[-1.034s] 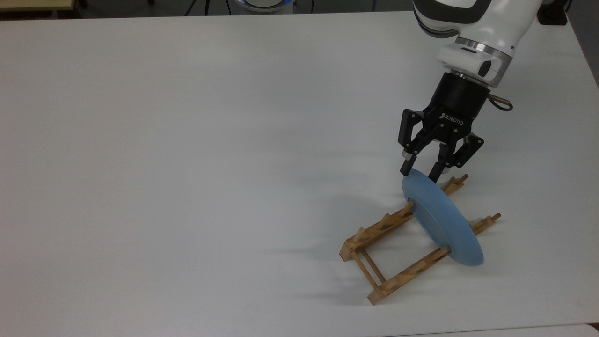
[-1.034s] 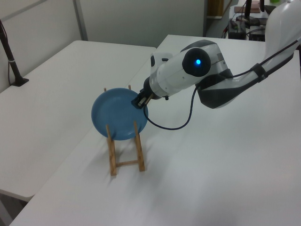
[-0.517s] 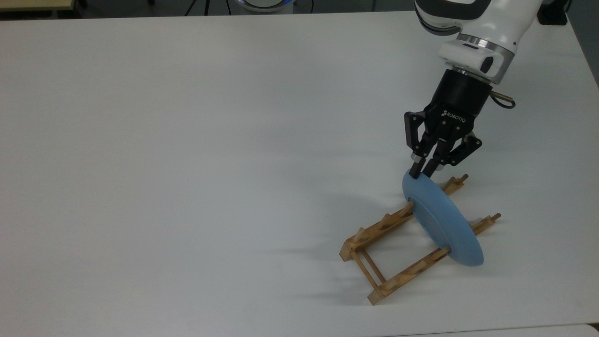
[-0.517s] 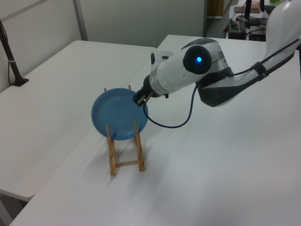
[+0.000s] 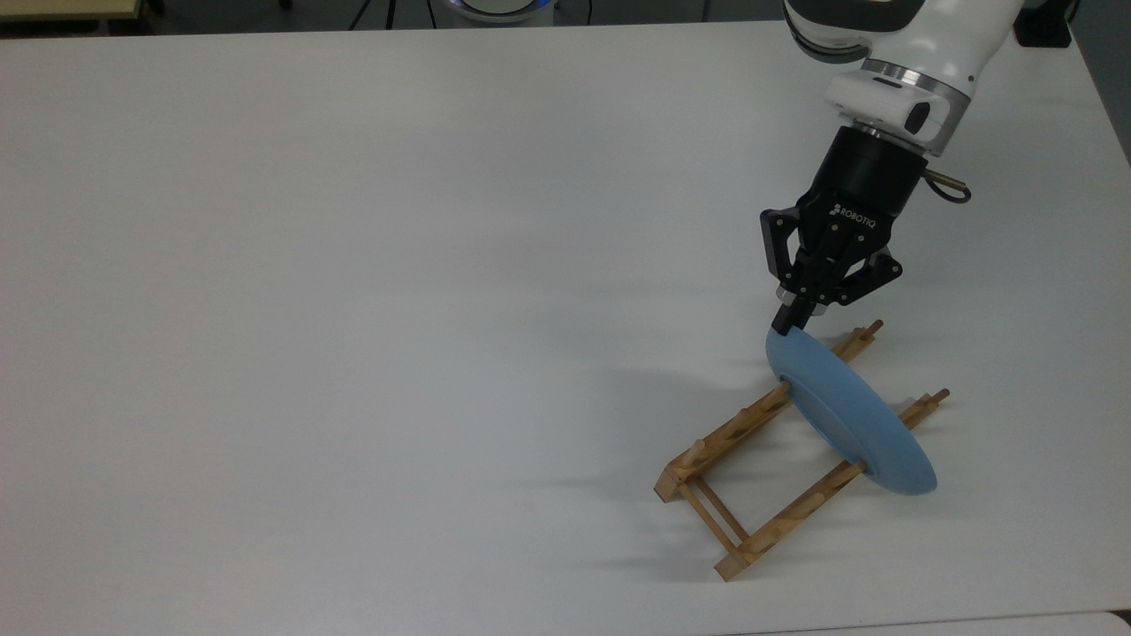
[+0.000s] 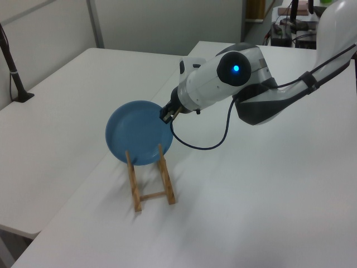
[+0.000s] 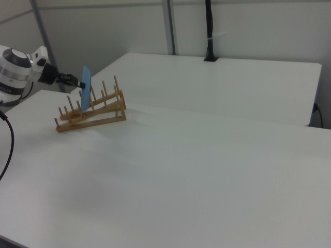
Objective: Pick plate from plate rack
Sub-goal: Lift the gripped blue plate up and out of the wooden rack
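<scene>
The plate (image 5: 844, 420) stands on edge between the pegs of the plate rack (image 5: 751, 477), tilted, near the top view's right edge of the white bench (image 5: 353, 309). Nothing else lies near it. The arm (image 5: 892, 53) reaches down from the top view's upper right. The tool (image 5: 789, 322) is pinched together on the plate's upper rim, apparently gripping it.
</scene>
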`<state>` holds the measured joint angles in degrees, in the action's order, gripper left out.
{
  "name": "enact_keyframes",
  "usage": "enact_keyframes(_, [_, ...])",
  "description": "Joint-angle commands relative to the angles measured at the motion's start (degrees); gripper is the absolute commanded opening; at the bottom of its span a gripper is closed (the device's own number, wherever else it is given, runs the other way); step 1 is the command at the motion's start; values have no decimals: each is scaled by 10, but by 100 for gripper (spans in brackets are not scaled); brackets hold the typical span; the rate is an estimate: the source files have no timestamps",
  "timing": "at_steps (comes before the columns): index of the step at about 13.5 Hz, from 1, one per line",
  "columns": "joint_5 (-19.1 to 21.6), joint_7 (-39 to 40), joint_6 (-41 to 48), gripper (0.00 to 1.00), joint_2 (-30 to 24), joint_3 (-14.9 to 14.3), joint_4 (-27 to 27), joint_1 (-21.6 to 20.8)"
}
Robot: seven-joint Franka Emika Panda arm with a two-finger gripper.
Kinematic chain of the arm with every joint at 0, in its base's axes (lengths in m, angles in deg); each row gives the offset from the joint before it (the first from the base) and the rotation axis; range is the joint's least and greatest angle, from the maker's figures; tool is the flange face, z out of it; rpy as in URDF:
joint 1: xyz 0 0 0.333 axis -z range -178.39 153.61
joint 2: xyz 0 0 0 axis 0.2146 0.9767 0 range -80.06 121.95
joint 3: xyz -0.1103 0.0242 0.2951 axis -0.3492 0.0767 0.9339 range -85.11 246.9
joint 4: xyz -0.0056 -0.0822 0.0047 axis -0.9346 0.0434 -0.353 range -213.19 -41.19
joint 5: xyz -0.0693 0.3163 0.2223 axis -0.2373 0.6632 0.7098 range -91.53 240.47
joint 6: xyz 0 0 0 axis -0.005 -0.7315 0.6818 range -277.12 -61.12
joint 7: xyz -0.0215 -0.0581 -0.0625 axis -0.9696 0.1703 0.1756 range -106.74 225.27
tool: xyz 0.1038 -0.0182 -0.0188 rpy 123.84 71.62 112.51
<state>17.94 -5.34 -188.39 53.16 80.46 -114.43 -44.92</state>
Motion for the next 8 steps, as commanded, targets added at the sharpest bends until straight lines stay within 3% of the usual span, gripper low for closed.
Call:
enact_keyframes(1, [-9, 6, 18, 0, -19, -3, -26, -9])
enact_keyframes(8, [6, 20, 43, 0, -44, -1, -34, -4])
